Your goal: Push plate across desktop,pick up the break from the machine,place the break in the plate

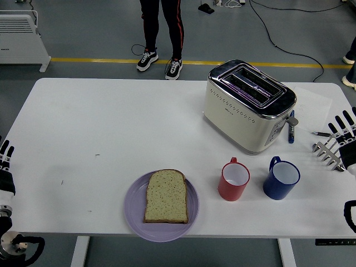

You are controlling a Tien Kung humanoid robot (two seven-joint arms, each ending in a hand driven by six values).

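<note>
A slice of bread (pixel 165 196) lies flat on a purple plate (pixel 133 214) near the table's front edge, left of centre. A cream and chrome toaster (pixel 248 105) stands at the back right with its two slots empty. My left hand (pixel 4 167) is in the air at the far left edge, fingers straight, holding nothing. My right hand (pixel 346 136) is at the far right edge, fingers spread, holding nothing, well clear of the toaster.
A red mug (pixel 233 179) and a blue mug (pixel 281 178) stand in front of the toaster. A blue pen (pixel 291 129) lies beside the toaster. A metal rack (pixel 329 150) lies near my right hand. A person's legs (pixel 161 33) stand beyond the table.
</note>
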